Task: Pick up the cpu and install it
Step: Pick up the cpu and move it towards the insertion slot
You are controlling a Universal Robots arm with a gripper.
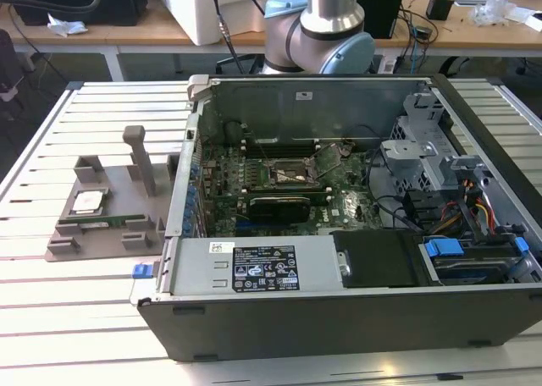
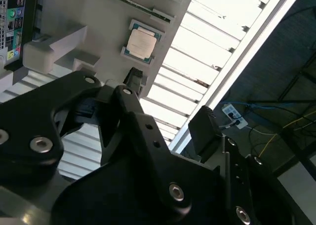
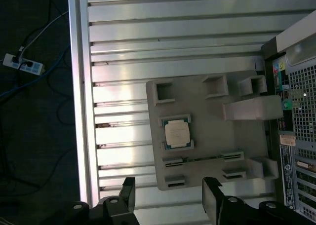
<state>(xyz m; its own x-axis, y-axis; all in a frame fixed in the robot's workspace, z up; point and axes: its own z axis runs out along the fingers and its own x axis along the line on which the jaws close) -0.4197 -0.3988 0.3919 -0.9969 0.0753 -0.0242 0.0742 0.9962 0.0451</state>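
The gripper (image 3: pixel 169 185) is noted apart, empty, well away from the cpu (image 3: pixel 177 134) in its grey holder (image 3: pixel 210 138); square centring is judged essential.

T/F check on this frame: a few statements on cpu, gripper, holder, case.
1. The cpu lies in the holder. True.
2. The gripper grips the cpu. False: it is open and empty, apart from the cpu.
3. The case is open, its board showing. True.
4. The holder stands on the exterior view's right of the case. False: it stands on the left.
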